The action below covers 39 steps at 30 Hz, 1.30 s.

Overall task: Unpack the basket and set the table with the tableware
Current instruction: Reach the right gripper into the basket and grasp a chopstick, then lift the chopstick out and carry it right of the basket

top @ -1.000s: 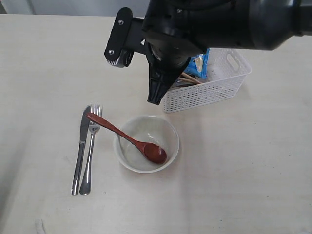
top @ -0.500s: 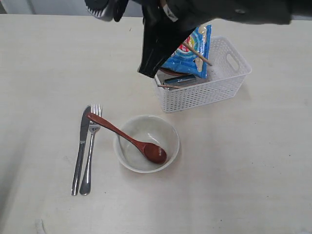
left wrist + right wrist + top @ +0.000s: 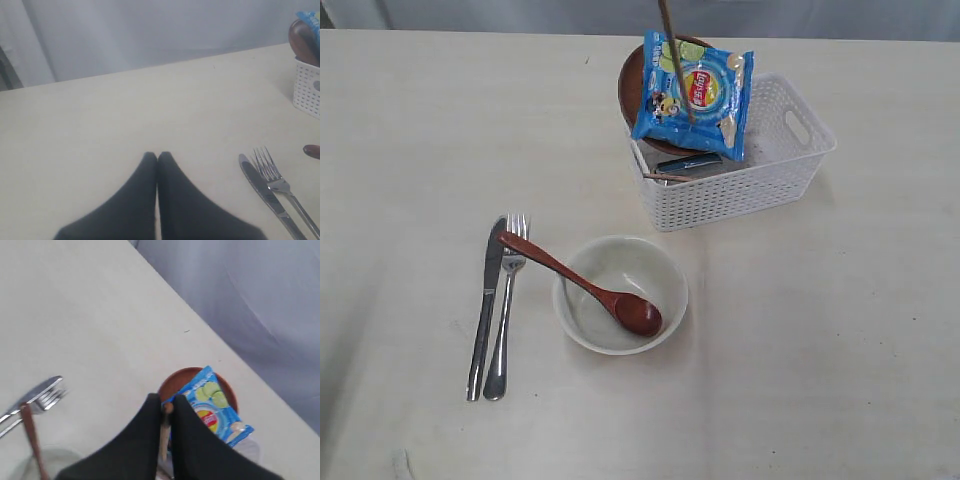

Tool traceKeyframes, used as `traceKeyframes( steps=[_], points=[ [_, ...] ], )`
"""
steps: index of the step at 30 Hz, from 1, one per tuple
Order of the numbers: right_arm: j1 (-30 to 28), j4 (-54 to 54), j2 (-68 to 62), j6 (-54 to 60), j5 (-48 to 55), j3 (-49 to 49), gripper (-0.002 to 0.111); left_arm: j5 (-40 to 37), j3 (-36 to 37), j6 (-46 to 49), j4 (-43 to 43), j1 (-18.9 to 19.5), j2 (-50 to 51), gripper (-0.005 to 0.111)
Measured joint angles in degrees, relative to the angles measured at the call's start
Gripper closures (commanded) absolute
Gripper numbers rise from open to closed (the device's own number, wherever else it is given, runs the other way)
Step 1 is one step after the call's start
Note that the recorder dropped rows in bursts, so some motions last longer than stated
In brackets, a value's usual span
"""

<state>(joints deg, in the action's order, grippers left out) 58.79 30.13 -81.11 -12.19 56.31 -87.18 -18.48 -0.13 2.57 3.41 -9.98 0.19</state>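
Note:
The white basket (image 3: 750, 190) stands at the back right of the table (image 3: 820, 350). In it a brown plate (image 3: 630, 85) stands on edge behind a blue chip bag (image 3: 695, 95), and one chopstick (image 3: 665, 177) lies by the rim. My right gripper (image 3: 166, 402) is shut on another chopstick (image 3: 163, 440), which hangs in front of the bag as a thin stick (image 3: 675, 60); the gripper itself is above the exterior view. The off-white bowl (image 3: 670, 275) holds the red-brown spoon (image 3: 580, 285). Knife (image 3: 485, 300) and fork (image 3: 505, 310) lie left of it. My left gripper (image 3: 157, 156) is shut and empty, over bare table near the knife (image 3: 262, 190).
A dark shiny object (image 3: 690, 162) lies in the basket under the bag. The spoon's handle juts out in the air above the fork's head. The table's far edge meets a grey curtain (image 3: 150, 35).
My right arm has risen out of the exterior view, lifting the chopstick up from the basket. The chip bag and plate, hidden a second ago, now show.

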Motion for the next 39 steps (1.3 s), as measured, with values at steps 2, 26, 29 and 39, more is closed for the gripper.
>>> traceKeyframes(
  steps=[2, 26, 29, 39],
  points=[
    [0.1, -4.8, 0.0, -0.1, 2.6, -2.2, 0.109, 0.0, 0.0, 0.0, 0.0, 0.0, 0.0, 0.107],
    [-9.0, -56.3, -13.5, 7.1, 13.7, -5.0, 0.109, 0.0, 0.0, 0.0, 0.0, 0.0, 0.0, 0.107],
    [-12.3, -56.6, -16.9, 7.2, 13.6, -5.0, 0.109, 0.0, 0.0, 0.0, 0.0, 0.0, 0.0, 0.107],
    [-19.0, -56.7, -25.7, 6.7, 13.5, -5.0, 0.109, 0.0, 0.0, 0.0, 0.0, 0.0, 0.0, 0.107]
  ],
)
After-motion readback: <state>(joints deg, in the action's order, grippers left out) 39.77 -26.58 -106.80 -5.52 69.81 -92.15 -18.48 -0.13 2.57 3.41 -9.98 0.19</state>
